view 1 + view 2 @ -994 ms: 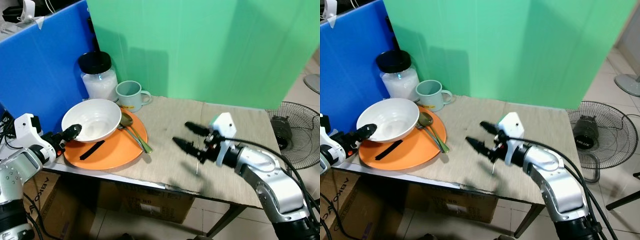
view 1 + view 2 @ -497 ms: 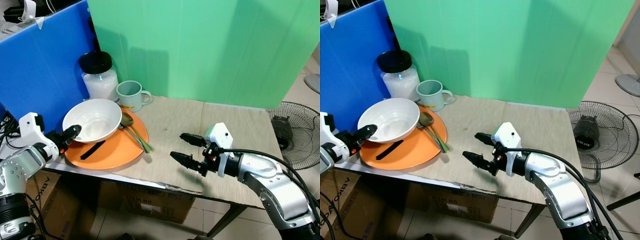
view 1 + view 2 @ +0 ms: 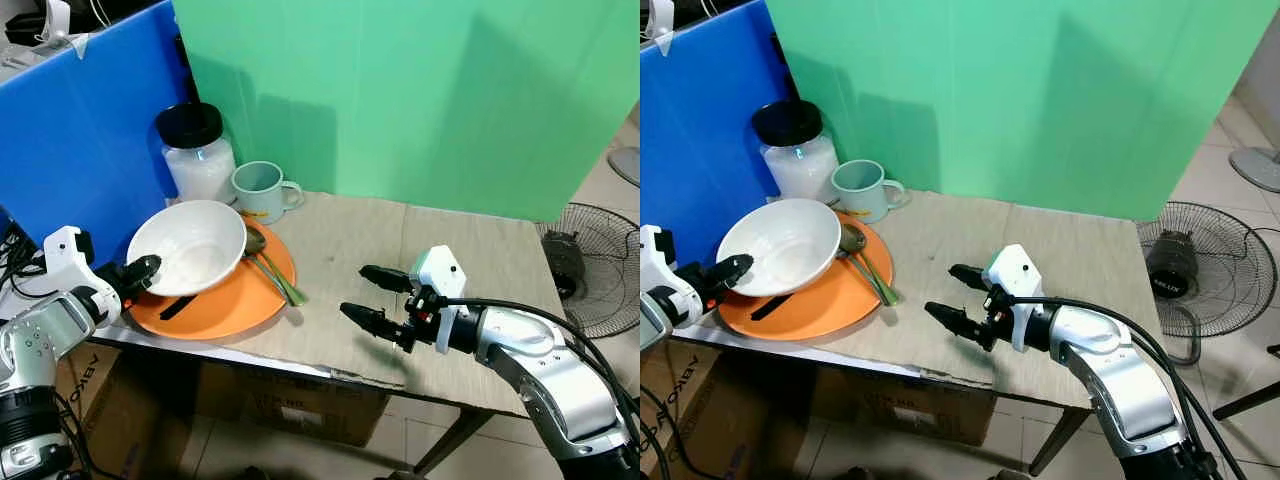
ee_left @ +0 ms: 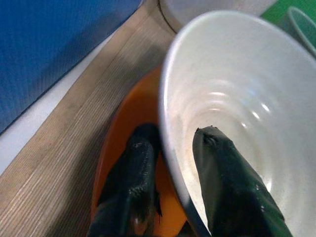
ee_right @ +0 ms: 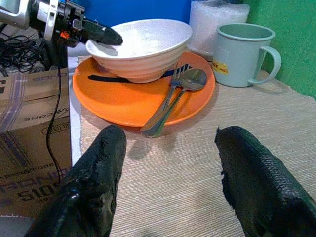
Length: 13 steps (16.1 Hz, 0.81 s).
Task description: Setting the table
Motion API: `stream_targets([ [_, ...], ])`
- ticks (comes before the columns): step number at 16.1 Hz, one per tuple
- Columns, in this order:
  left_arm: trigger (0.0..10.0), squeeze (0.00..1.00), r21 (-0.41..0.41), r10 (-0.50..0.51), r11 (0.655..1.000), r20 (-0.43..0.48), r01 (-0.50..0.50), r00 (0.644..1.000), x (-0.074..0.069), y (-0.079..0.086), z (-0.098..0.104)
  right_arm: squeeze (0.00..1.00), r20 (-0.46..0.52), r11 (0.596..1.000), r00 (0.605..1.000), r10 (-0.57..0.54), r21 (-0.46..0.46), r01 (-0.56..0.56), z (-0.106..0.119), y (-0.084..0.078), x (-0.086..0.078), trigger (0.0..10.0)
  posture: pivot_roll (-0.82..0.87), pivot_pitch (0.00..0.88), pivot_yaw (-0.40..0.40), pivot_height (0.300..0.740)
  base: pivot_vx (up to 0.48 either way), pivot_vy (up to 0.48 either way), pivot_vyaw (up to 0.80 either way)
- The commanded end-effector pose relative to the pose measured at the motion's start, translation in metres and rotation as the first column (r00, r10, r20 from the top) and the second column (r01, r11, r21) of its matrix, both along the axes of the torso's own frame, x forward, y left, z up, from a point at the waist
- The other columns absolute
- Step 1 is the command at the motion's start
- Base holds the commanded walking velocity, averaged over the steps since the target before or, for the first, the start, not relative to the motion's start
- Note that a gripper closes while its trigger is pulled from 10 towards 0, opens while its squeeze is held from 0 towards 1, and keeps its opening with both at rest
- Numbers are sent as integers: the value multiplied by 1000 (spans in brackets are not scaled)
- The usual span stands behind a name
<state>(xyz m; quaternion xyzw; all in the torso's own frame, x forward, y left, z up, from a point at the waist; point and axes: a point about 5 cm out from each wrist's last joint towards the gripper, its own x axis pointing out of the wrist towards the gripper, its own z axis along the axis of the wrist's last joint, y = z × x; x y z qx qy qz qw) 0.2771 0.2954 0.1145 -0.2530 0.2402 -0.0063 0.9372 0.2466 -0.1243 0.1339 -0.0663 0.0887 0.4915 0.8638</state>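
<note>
A white bowl (image 3: 190, 245) rests tilted on an orange plate (image 3: 240, 300) at the table's left end. My left gripper (image 3: 140, 270) is shut on the bowl's near-left rim, one finger (image 4: 227, 182) inside and one finger (image 4: 131, 192) under the outside wall. A spoon and fork (image 3: 272, 272) lie on the plate's right side, and a black strip (image 3: 178, 307) lies on its front. My right gripper (image 3: 365, 295) hovers open over the table's front middle, holding nothing, pointing toward the plate (image 5: 123, 98).
A pale green mug (image 3: 262, 190) and a black-lidded jar (image 3: 197, 150) stand behind the plate against blue and green boards. A woven mat (image 3: 450, 240) covers the table. A floor fan (image 3: 590, 265) stands to the right; cardboard boxes (image 3: 290, 410) sit under the table.
The bowl has tipped up at its left side and shifted slightly right in my left gripper. My right gripper dropped lower and came toward the table's front, then held still.
</note>
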Motion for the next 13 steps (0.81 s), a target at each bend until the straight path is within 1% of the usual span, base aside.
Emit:
stream_targets([
  [1,0,0,10,5,1000,-20,-4,1000,-4,-1,-3,0,26,1000,999,26,-2,-26,4,5,0,10000,-14,0,66,740,0,0,0],
  [4,0,0,25,9,1000,-27,-8,1000,-9,-6,-6,0,34,1000,999,24,3,-24,3,7,1,10000,-6,0,63,740,0,0,0],
  [7,0,0,95,-9,995,1,9,1000,-10,-13,-3,0,37,1000,999,13,13,-13,3,9,3,10000,-2,0,61,740,0,0,0],
  [9,0,0,112,2,994,37,-6,999,-7,-15,2,0,41,1000,999,-5,25,3,4,9,5,10000,-2,0,61,740,0,0,0],
  [10,0,0,126,16,992,82,-26,997,-5,-16,8,0,42,999,999,-29,43,27,5,9,7,10000,-2,0,61,740,0,0,0],
  [11,0,0,143,24,989,120,-42,993,-3,-16,14,0,34,995,997,-66,74,63,5,8,9,10000,-1,0,59,740,0,0,0],
  [12,0,0,157,20,986,175,-48,984,-2,-18,21,0,2,986,993,-119,119,118,5,7,14,10000,-1,0,59,740,0,0,0],
  [13,0,0,172,22,983,216,-60,976,-1,-21,27,1000,-23,977,987,-159,141,161,4,7,17,10000,-4,0,59,740,0,0,0],
])
